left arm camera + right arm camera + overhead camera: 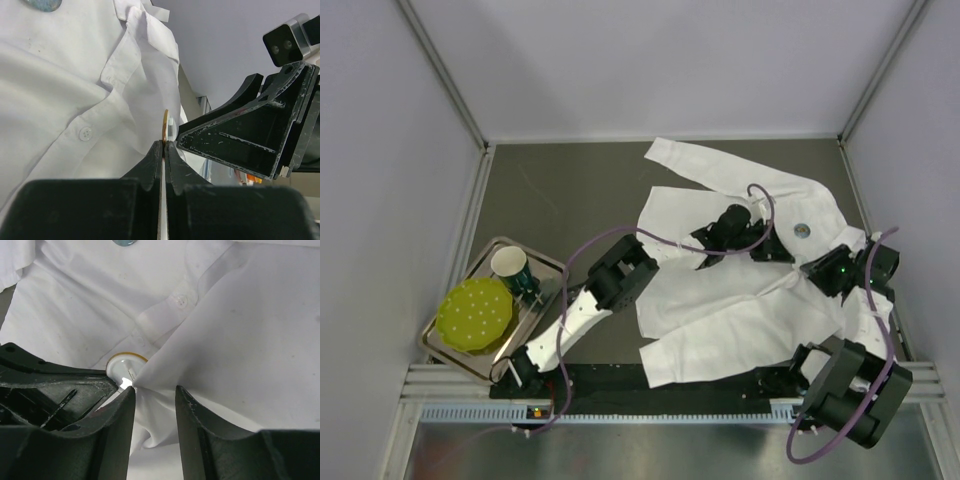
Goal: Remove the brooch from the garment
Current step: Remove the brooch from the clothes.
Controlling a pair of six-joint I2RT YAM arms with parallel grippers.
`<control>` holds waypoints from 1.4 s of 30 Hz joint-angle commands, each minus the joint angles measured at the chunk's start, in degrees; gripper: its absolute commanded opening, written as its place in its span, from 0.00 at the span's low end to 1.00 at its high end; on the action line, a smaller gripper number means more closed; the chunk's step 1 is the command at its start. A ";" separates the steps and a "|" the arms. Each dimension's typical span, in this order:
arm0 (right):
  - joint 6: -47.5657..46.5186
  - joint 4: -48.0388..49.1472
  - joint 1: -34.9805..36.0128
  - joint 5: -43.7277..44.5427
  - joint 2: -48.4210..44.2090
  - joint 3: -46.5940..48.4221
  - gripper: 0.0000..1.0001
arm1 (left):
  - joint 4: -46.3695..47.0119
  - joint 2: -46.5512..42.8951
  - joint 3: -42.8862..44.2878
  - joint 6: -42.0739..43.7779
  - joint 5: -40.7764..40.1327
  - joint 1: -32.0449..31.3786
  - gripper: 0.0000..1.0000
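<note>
White cloth covers the right half of the table: the garment, a long-sleeved collared shirt, lies spread open there, with one sleeve reaching toward the far edge and another running along the near edge. The two grippers meet over its chest. The left gripper has its fingers pressed together on the rim of the brooch, a small disc with a gold edge and a pale back. The brooch stands on edge just beside the buttoned placket. The right gripper faces it from the other side with its fingers apart, and a pinched-up fold of the shirt sits in the gap between them. The cloth runs to a point at the brooch's back, so the pin looks caught in the fabric, though the view is too close to be sure. A small bluish round badge lies on the shirt just beyond the grippers, toward the table's far right corner. Near the left edge, toward the near left corner, a metal tray holds a few things. A lime-green round dish with pale dots is at its near end, and a cup, white inside and dark green outside, is at its far end.
</note>
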 commanded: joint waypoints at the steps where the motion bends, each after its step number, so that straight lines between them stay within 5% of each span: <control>1: 1.37 4.45 -0.33 -1.49 0.86 2.36 0.39 | 8.35 0.12 -0.97 -4.40 2.74 0.18 0.00; 11: 3.30 5.94 -0.77 -2.20 1.83 0.60 0.52 | 15.64 2.14 -2.20 -12.66 4.94 1.14 0.00; 27: 4.80 10.86 -5.60 -9.14 4.47 -4.05 0.52 | 27.32 8.20 -1.41 -28.91 6.61 2.02 0.00; 42: 6.38 13.24 -5.96 -9.94 6.05 -5.20 0.48 | 34.09 10.84 -1.15 -34.81 6.79 2.81 0.00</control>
